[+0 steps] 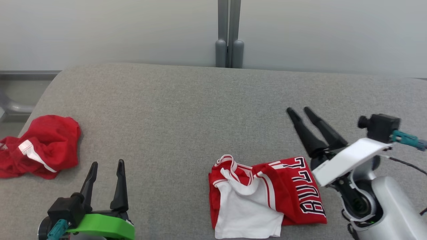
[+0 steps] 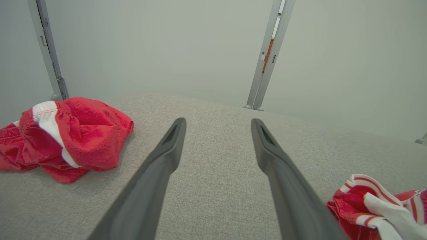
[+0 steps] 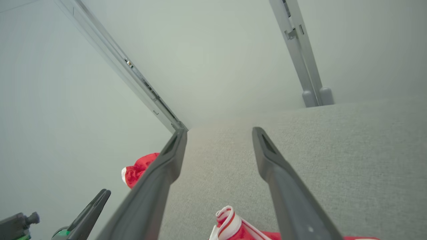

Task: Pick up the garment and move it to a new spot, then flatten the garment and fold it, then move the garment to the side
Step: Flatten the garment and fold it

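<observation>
The garment [image 1: 267,196], a red and white jersey with black-edged white lettering, lies folded in a rough square on the grey fabric table [image 1: 186,110], near its front edge and right of centre. My right gripper [image 1: 298,110] hovers open just past the jersey's right end, fingers pointing away and nothing between them. Its wrist view shows the open right gripper [image 3: 218,131] over bare fabric, with the jersey's striped edge [image 3: 230,223] below. My left gripper [image 1: 107,163] stands open at the lower left, empty. From the left wrist, that gripper [image 2: 217,121] has the jersey [image 2: 367,210] at its lower right.
A crumpled red garment with white trim [image 1: 43,146] sits at the table's left edge, also left of the fingers in the left wrist view [image 2: 76,133]. A grey post [image 1: 229,50] rises behind the table's far edge against a pale wall.
</observation>
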Controlling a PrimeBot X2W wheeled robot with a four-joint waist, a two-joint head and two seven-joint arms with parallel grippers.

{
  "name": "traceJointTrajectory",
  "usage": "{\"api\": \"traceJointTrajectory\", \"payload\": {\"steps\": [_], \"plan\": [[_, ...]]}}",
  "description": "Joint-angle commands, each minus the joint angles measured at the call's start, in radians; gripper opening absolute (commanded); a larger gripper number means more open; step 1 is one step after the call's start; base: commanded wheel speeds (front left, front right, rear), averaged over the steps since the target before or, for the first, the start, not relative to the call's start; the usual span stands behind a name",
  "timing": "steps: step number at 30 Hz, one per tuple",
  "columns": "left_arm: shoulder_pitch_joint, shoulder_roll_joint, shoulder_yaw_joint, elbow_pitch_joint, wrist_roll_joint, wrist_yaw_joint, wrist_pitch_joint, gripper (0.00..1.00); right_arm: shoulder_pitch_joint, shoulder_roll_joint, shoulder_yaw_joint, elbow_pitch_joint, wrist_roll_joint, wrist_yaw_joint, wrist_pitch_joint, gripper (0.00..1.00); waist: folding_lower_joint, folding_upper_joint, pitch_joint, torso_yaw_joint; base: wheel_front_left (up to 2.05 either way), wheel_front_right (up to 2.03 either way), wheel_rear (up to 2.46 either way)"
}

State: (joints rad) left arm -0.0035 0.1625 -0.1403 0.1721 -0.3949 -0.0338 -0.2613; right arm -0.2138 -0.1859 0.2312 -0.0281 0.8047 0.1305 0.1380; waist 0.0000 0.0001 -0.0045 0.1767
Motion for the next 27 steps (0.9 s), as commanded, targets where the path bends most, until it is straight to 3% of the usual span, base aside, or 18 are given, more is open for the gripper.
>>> {"api": "traceJointTrajectory", "payload": {"steps": [1, 10, 20, 22, 23, 27], "plan": [[0.017, 0.0, 0.003, -0.004, -0.01, 0.005, -0.004, 1.0, 0.017, -0.016, -0.036, -0.01, -0.015, 0.0, -0.033, 1.0, 0.0, -0.0001, -0.017, -0.024, 0.0, 0.0, 0.0], [0.04, -0.008, 0.04, -0.059, 0.01, 0.011, -0.003, 1.0, 0.098, -0.067, -0.229, 0.04, -0.198, 0.0, -0.206, 1.0, 0.0, -0.0001, -0.022, -0.048, 0.0, 0.0, 0.0], [0.039, -0.027, 0.058, -0.086, 0.041, -0.01, -0.004, 1.0, 0.088, -0.04, -0.222, 0.181, -0.307, 0.0, -0.223, 1.0, 0.0, -0.0001, -0.012, -0.042, 0.0, 0.0, 0.0], [0.035, -0.031, 0.055, -0.086, 0.047, -0.016, -0.004, 1.0, 0.078, -0.041, -0.215, 0.219, -0.33, 0.0, -0.206, 0.19, 0.0, -0.0001, -0.009, -0.031, 0.0, 0.0, 0.0], [0.034, -0.033, 0.055, -0.086, 0.05, -0.019, -0.004, 1.0, 0.074, -0.038, -0.205, 0.239, -0.338, 0.0, -0.195, 0.0, 0.0, -0.0001, -0.008, -0.026, 0.0, 0.0, 0.0], [0.024, -0.041, 0.053, -0.084, 0.058, -0.029, -0.004, 1.0, 0.035, -0.03, -0.157, 0.354, -0.349, 0.0, -0.128, 0.0, 0.0, -0.0001, 0.001, 0.01, 0.0, 0.0, 0.0]]}}
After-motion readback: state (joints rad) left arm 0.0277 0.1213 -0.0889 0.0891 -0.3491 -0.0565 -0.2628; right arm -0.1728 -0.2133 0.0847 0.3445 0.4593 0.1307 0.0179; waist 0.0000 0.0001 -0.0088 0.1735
